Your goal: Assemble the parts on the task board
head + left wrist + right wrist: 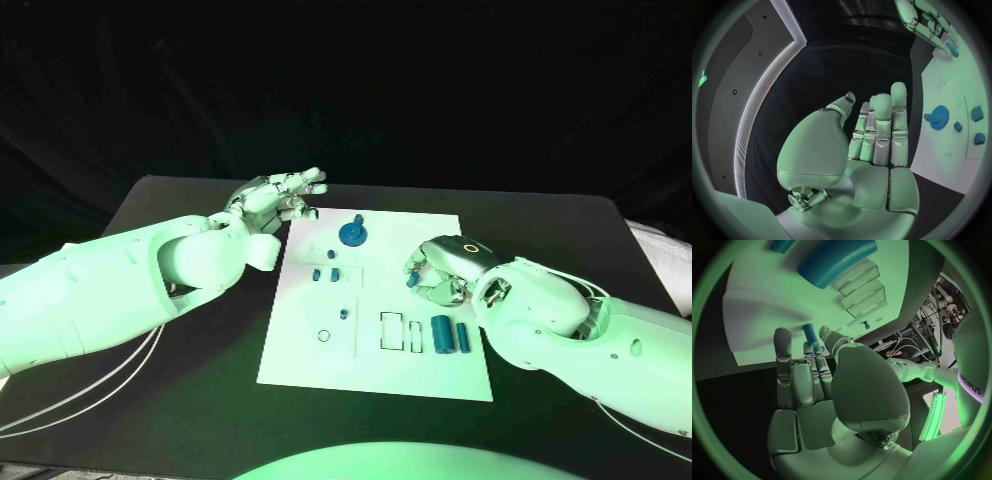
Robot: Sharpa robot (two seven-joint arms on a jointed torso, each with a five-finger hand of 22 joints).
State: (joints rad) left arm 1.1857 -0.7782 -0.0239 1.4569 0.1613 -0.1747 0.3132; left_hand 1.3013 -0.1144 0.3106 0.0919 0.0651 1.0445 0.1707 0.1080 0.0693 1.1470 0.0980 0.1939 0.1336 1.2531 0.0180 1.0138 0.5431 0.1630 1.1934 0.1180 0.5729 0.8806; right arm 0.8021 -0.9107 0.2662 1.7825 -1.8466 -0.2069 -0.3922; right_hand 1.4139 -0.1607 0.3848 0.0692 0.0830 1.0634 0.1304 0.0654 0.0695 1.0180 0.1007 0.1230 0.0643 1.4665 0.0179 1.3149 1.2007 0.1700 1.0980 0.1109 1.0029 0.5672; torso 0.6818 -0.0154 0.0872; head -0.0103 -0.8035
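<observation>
Now, right hand over the middle of the board, fingers closed on a small blue peg; the peg sticks out past the fingertips, long axis roughly in line with the fingers. Left hand at the board's far left corner, palm up off the table, fingers straight and together, holding nothing, touching nothing. On the board: a blue gear lying flat near the far edge, closer to the left hand; small blue blocks just nearer than the gear; two blue cylinders lying side by side near the right edge, just nearer the robot than the right hand, long axes running near-to-far. Rectangular slots beside the cylinders look unfilled; other outlines to their left, too small to say what sits in them. Judgement: the peg's seat lies somewhere under or just left of the right hand, so that hand must tip the peg upright over its hole. Which hole, cannot tell.
</observation>
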